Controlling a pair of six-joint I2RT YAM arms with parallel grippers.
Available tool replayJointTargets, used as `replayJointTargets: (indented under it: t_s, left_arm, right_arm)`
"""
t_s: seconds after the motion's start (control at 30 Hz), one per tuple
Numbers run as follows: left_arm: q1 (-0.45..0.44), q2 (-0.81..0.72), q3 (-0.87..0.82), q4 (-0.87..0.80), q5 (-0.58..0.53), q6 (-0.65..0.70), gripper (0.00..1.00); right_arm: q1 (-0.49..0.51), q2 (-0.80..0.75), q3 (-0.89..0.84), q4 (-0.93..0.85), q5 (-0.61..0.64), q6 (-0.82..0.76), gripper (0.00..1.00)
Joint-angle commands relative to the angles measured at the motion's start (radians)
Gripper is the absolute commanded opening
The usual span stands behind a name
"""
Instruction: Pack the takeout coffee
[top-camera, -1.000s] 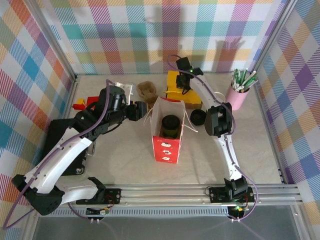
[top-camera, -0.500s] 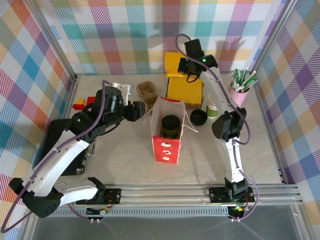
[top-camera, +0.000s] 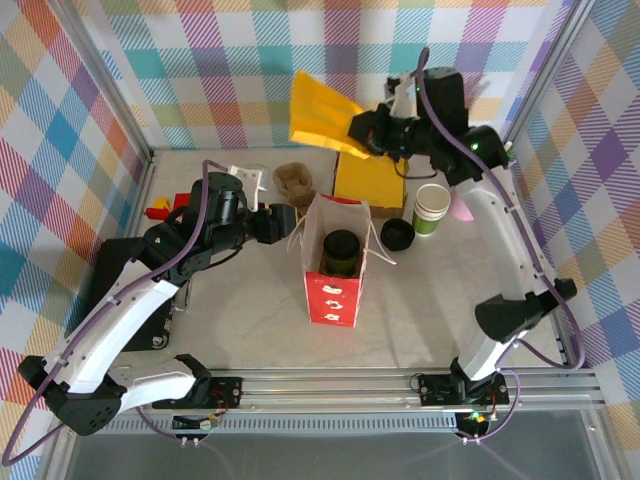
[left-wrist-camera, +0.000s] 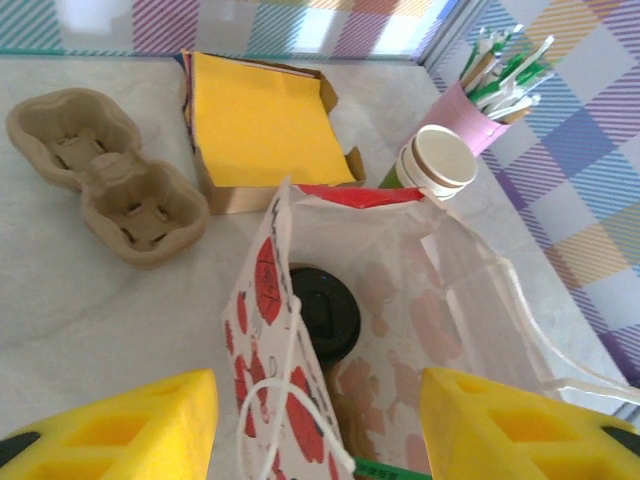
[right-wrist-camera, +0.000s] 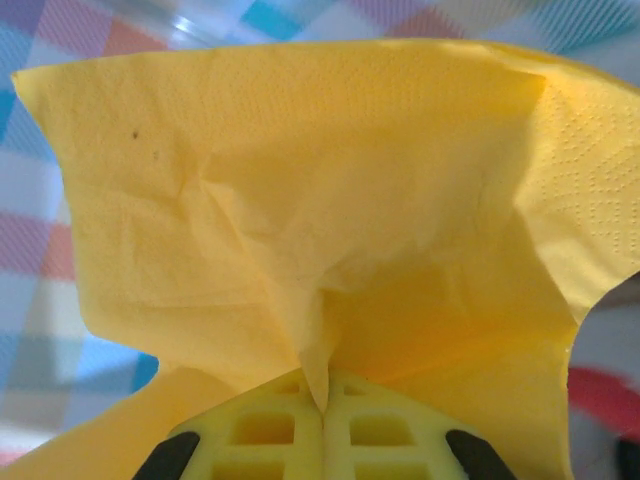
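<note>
A lidded cup of takeout coffee stands inside the red-and-white paper bag; in the left wrist view its black lid shows deep in the bag. A stack of green paper cups with cream rims and a loose black lid stand right of the bag. My left gripper is open at the bag's top left edge, its yellow fingers astride the bag's left wall. My right gripper hangs high at the back, shut on a yellow napkin that spreads over its fingers.
An open box of yellow napkins lies behind the bag. A brown pulp cup carrier sits to its left. The pink cup of straws stands at the back right, near the green cups. Red and yellow blocks lie at the far left.
My right arm has risen from the napkin box with one yellow napkin pinched in its jaws, and it now covers the pink cup. The left arm has stayed still.
</note>
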Motion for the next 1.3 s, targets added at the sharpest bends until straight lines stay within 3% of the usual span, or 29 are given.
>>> replayJointTargets:
  t_s: [0.0,0.3,0.6,0.83,1.27]
  left_arm:
    - [0.002,-0.013,-0.029,0.049,0.07,-0.041,0.55]
    - [0.002,-0.024,-0.086,0.071,0.115,-0.078,0.51]
    - [0.002,-0.025,-0.102,0.068,0.123,-0.082,0.5]
    - [0.001,-0.006,-0.116,0.072,0.153,-0.095,0.47]
    - [-0.012,0.038,-0.153,0.096,0.192,-0.102,0.46]
  right_arm:
    - [0.075,-0.045,-0.127,0.101,-0.062,0.135,0.02]
    - [0.214,-0.211,-0.446,0.157,0.103,0.179,0.01]
    - [0.281,-0.287,-0.591,0.029,0.286,0.138,0.0]
    - [0.316,-0.256,-0.59,-0.121,0.448,0.083,0.0]
    - [0.406,-0.065,-0.409,-0.4,0.655,0.008,0.0]
